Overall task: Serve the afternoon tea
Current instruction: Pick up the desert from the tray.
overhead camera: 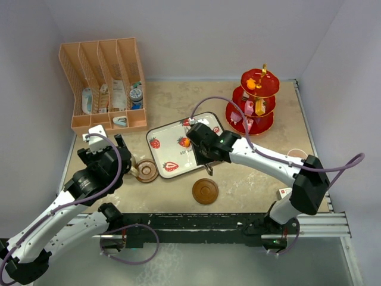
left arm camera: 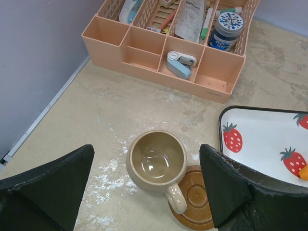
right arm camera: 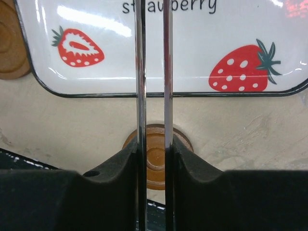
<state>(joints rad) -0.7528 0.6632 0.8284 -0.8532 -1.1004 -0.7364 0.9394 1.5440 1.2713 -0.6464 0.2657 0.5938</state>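
The tan mug (left arm camera: 156, 161) stands upright on the table, its handle over the edge of a brown saucer (left arm camera: 195, 199). My left gripper (left arm camera: 147, 190) is open, one finger on each side of the mug and apart from it. From above, the left gripper (overhead camera: 111, 152) is just left of the mug (overhead camera: 132, 168) and saucer (overhead camera: 147, 171). My right gripper (right arm camera: 154, 154) is shut on the metal tongs (right arm camera: 140, 72) over the near edge of the strawberry tray (right arm camera: 168, 48). The second saucer (right arm camera: 156, 161) lies bare below it. A pink mug (overhead camera: 296, 155) stands at the right. The red three-tier stand (overhead camera: 253, 101) holds sweets.
The peach divided rack (overhead camera: 104, 83) of toiletries stands at the back left, close beyond the left gripper. An orange sweet (overhead camera: 184, 142) lies on the tray (overhead camera: 169, 149). A small white and red item (overhead camera: 284, 192) lies by the right arm's base. Walls close in on the sides.
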